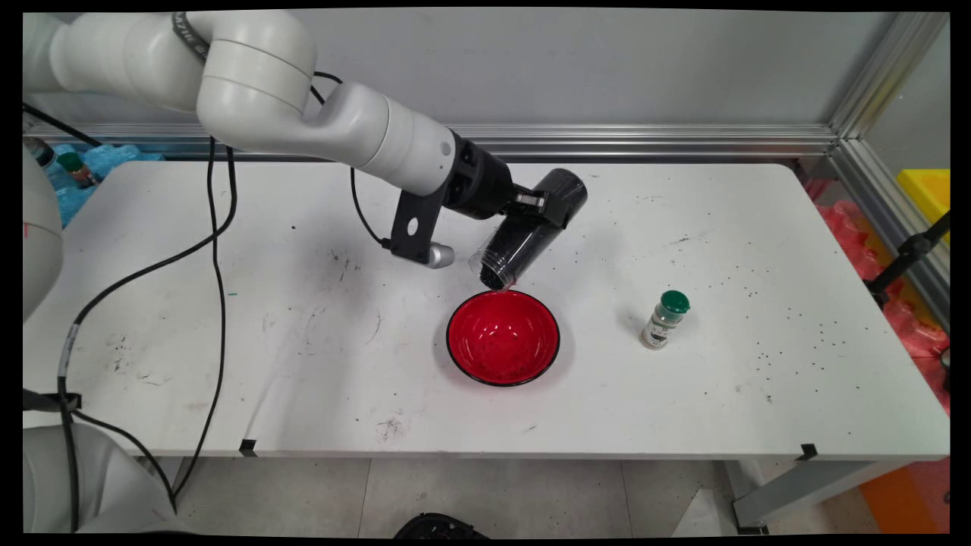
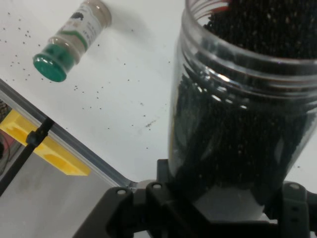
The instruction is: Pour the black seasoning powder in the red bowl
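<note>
My gripper (image 1: 540, 203) is shut on a clear jar (image 1: 523, 243) filled with small black grains. The jar is tilted mouth-down toward the lower left, its open mouth just above the far rim of a red bowl (image 1: 503, 337) with a black edge. A few dark grains lie in the bowl. In the hand view the jar (image 2: 242, 114) fills the right side, grains packed up to its threaded mouth, held in the black linkage at the bottom. A small spice bottle with a green cap (image 1: 665, 319) stands upright to the right of the bowl; the spice bottle (image 2: 72, 39) also shows at the hand view's upper left.
Black grains are scattered over the white table (image 1: 227, 364), mostly on its right part. Black cables (image 1: 216, 250) hang from the arm over the left side. An aluminium rail (image 1: 645, 140) runs along the back edge. A yellow bin (image 1: 927, 189) and red bags sit beyond the right edge.
</note>
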Controlling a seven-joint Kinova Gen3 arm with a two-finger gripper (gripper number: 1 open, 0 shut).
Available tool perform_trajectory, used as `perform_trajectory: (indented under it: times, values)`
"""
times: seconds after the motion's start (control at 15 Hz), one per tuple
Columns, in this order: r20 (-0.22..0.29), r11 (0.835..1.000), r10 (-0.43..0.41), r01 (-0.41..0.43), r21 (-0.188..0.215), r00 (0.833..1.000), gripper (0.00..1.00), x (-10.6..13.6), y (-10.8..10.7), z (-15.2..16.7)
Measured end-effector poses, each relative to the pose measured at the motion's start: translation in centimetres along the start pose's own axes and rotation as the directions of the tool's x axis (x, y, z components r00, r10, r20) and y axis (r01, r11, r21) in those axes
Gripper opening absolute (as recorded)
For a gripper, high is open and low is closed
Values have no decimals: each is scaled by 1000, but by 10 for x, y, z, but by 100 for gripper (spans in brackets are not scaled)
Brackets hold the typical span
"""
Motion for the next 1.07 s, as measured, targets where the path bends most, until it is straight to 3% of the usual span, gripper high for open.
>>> perform_trajectory:
  times: [1.07]
  values:
    - [44, 997, 78, -79, 18, 996, 0, 1, -14, -2]
